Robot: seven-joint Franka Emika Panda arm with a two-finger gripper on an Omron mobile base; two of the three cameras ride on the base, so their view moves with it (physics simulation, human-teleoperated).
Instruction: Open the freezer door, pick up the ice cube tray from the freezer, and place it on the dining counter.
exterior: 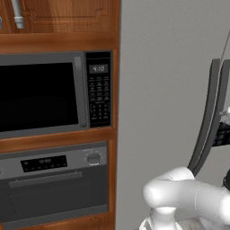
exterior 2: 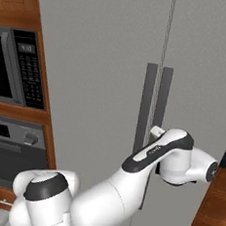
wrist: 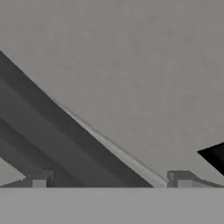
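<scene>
- Ahead of us stands the freezer door (exterior 2: 98, 84), shut, its dark bar handle (exterior 2: 148, 103) running twelve to six, long axis vertical.
- Our gripper (wrist: 109, 181) hangs close to the handle, fingers spread, pinching nothing.
- We judge the door heavy and stiff; the rigid bar's middle is our best hold.
- Ice cube tray presumably inside, hidden.

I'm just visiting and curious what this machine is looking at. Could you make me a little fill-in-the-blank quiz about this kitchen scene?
1. The microwave sits directly ____ the oven.
2. The two dark handles on the tall grey doors run ____, side by side.
3. The tall grey doors are ____, so nothing inside shows.
4. The gripper points at the handles with its fingers ____ apart.

Missing words: above; vertically; closed; spread
</scene>
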